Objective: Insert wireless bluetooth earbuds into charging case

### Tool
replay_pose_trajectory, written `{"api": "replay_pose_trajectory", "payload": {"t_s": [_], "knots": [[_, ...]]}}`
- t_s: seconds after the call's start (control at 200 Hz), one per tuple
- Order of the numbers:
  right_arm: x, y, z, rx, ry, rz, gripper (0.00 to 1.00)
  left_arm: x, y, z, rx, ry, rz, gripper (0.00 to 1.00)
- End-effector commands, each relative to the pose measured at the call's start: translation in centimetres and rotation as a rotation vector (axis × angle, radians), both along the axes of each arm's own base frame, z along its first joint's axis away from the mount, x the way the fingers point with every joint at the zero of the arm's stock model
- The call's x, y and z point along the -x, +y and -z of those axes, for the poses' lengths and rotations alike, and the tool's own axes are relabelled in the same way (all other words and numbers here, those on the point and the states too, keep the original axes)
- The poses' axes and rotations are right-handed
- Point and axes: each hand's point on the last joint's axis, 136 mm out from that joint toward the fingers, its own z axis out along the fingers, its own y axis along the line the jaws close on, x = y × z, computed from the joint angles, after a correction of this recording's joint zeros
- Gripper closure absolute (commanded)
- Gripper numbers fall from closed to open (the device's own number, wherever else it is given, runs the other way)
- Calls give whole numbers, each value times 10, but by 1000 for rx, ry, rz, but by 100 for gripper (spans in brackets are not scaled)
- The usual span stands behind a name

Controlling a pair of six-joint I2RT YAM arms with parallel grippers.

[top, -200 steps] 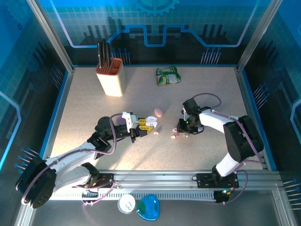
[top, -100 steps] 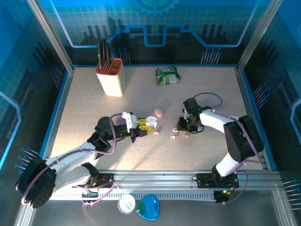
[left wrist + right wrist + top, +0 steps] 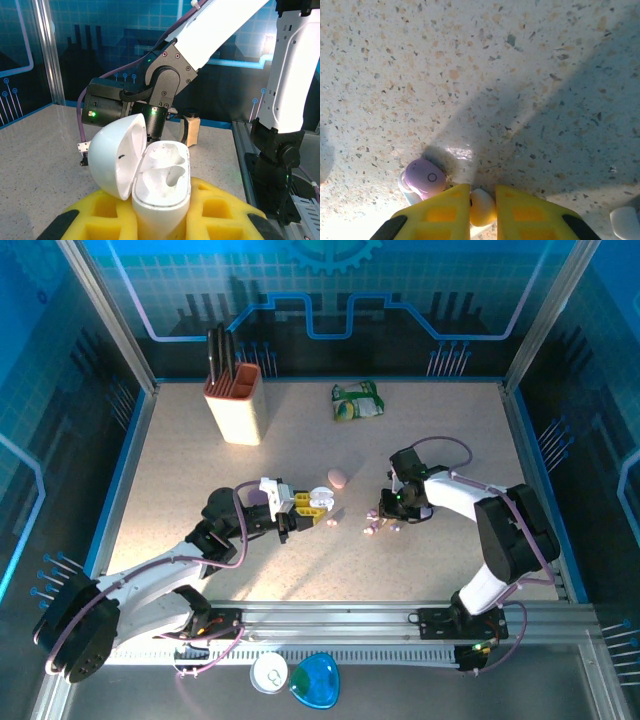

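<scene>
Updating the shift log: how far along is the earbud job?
Done: the white case is held open in the left pincer, both wells empty. In hand: the right pincer is closing on a pale earbud. Left: lifting and seating it, then the lilac earbud beside it.

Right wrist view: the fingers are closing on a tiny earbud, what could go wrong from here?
The pale earbud sits at the tips of the right gripper, so it may slip out on lifting. The lilac earbud lies beside one finger and could get nudged. The open case in the left gripper has small wells; a skewed drop might miss.
</scene>
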Motion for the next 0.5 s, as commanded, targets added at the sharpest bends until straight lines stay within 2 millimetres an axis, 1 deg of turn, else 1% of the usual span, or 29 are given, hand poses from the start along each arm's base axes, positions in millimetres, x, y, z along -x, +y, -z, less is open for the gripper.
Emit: {"api": "replay_pose_trajectory", "payload": {"t_s": [0.0,0.06,0.16,0.295,0.36,0.415,0.495], "knots": [[3,-4,-4,11,8,-10,83,0,-1,-7,6,-26,-13,100],[-3,-4,-11,14,-34,-15,83,-4,-1,-3,-2,-22,-29,100],[-13,0,-30,0,-132,-50,82,-10,-1,4,-19,-15,-54,100],[-23,12,-61,-26,-301,-141,81,-19,-4,14,-33,2,-74,100],[-27,19,-80,-26,-408,-190,81,-22,-6,19,-38,16,-77,100],[-29,26,-101,-8,-528,-246,81,-26,-7,23,-42,31,-86,100],[-26,38,-131,3,-679,-332,82,-31,-7,28,-44,49,-100,100]]}}
